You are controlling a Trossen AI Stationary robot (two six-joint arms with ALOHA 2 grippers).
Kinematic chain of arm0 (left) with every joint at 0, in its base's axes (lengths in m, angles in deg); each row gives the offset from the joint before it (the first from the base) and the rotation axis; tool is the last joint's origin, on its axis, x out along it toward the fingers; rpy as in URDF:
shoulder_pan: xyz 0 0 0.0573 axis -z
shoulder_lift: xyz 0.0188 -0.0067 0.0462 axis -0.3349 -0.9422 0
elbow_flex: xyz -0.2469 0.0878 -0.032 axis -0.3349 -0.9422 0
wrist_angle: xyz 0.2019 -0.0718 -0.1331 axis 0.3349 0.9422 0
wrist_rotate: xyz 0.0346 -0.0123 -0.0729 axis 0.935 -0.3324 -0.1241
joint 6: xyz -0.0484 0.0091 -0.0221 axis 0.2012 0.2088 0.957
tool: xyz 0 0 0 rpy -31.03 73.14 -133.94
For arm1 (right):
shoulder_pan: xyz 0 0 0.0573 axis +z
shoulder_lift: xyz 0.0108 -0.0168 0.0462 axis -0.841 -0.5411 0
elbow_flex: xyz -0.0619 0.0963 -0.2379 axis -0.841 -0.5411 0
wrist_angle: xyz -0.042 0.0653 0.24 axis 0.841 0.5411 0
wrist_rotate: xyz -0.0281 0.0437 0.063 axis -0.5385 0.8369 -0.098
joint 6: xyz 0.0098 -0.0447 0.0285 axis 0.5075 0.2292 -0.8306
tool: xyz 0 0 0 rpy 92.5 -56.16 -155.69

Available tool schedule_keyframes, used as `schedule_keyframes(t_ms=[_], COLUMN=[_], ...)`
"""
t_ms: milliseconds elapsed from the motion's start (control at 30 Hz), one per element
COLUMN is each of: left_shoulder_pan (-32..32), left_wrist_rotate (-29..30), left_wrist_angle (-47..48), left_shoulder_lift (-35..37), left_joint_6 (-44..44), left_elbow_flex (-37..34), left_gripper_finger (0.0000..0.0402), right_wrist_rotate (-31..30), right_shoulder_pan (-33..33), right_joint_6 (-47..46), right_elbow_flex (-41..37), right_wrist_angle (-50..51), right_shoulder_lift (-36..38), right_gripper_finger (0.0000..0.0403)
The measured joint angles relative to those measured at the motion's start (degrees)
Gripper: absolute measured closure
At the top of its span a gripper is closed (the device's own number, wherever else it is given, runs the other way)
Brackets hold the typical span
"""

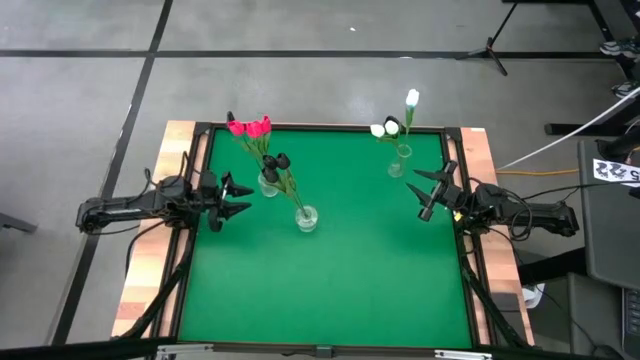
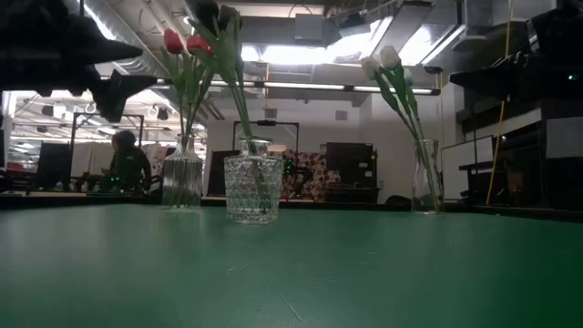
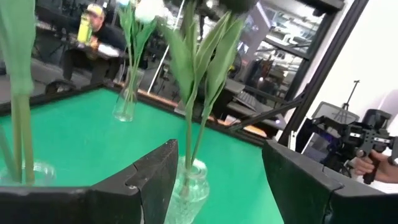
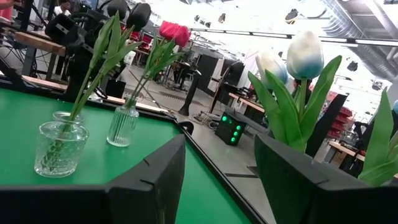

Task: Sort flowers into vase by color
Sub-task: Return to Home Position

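Three glass vases stand upright on the green table top. A ribbed vase point(image 1: 268, 185) holds the pink-red tulips point(image 1: 250, 127). A round patterned vase point(image 1: 306, 218) holds the black tulips point(image 1: 277, 162). A slim vase point(image 1: 398, 165) at the far right holds the white tulips point(image 1: 395, 120). My left gripper point(image 1: 232, 200) hovers open and empty just left of the ribbed vase. In its wrist view point(image 3: 217, 155) the round vase point(image 3: 186, 193) shows between the fingers, farther off. My right gripper point(image 1: 435, 192) hovers open and empty right of the slim vase; the white tulips point(image 4: 292, 62) show close in its wrist view.
The green table top point(image 1: 330, 290) is bare in its near half. A raised dark rim and wooden border point(image 1: 150, 270) run around it. The tulip heads stand high above the vases point(image 2: 196, 41). A person point(image 2: 127, 164) sits in the room beyond the far edge.
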Motion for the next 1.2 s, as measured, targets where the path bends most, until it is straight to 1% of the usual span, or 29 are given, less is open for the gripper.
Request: schedule_keyframes(t_ms=[200,467,567,667,833,1200], left_shoulder_pan=[1.0,7.3,9.9,11.6,12.0,11.9], left_wrist_rotate=[0.0,0.2,2.0,6.4,11.4,11.6], left_wrist_angle=[0.6,0.5,-0.3,-0.1,0.2,2.3], left_shoulder_lift=[0.0,0.0,0.0,0.0,0.0,0.0], left_joint_6=[0.1,1.6,2.0,0.7,-0.1,0.3], left_elbow_flex=[-0.3,-0.3,-0.2,-0.2,-0.2,-0.2], left_gripper_finger=[0.0171,0.0171,0.0171,0.0171,0.0171,0.0171], right_wrist_rotate=[0.0,0.0,-0.4,-2.2,-2.4,-1.9], right_shoulder_pan=[0.0,0.0,0.0,0.0,0.0,0.0], right_joint_6=[-0.1,-0.1,-0.2,-0.2,-0.2,1.7], right_elbow_flex=[0.0,-0.1,-0.1,-0.1,-0.1,-0.1], right_wrist_angle=[0.1,1.9,3.2,3.8,5.0,5.9], right_shoulder_lift=[0.0,0.0,0.0,0.0,0.0,-0.4], right_gripper_finger=[0.021,0.021,0.021,0.021,0.021,0.021])
